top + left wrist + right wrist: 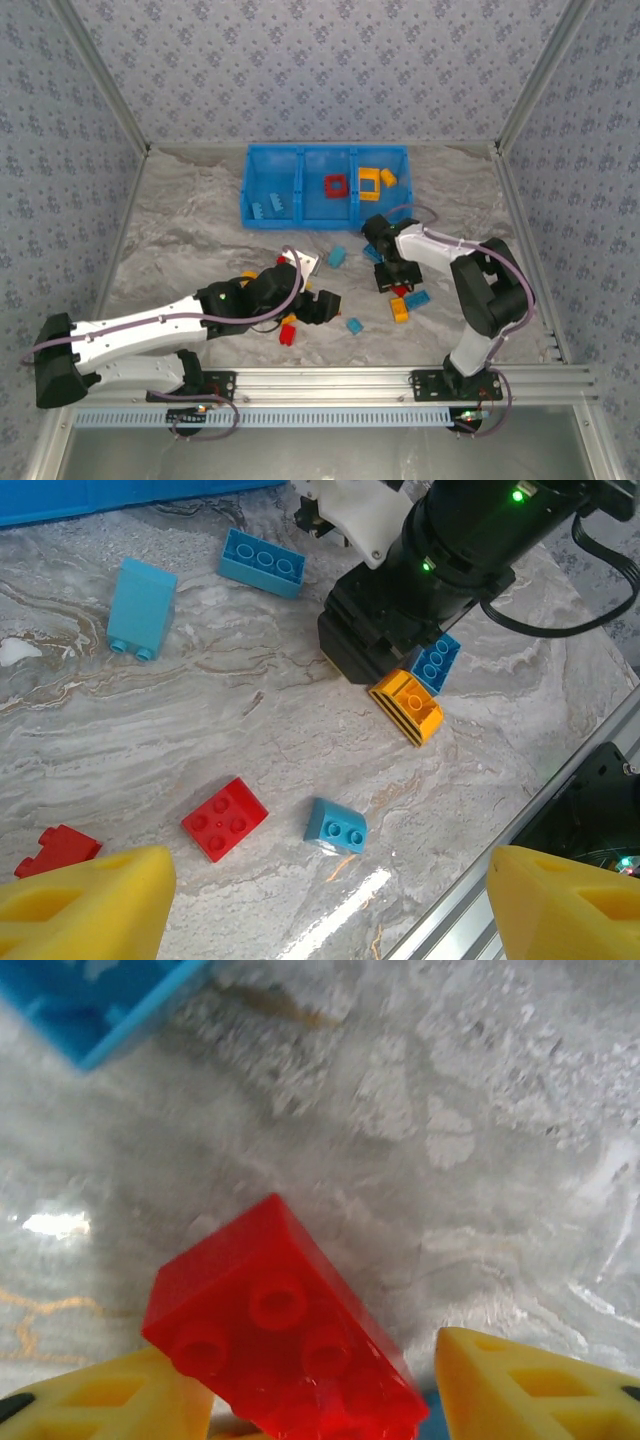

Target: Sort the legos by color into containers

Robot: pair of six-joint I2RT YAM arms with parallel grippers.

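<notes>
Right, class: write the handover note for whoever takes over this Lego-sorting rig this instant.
Left tool: open, empty, above loose bricks on the table.
Right tool: straddles a red brick; grip unclear.
Done: the bin holds light blue bricks in its left compartment, a red frame in the middle, yellow pieces on the right.
To do: sort the several red, blue and orange bricks lying near both tools.

Blue three-compartment bin (pixel 300 222) far back on a marbled table (pixel 180 240), loose red, blue, yellow bricks (pixel 399 309) in front.
</notes>
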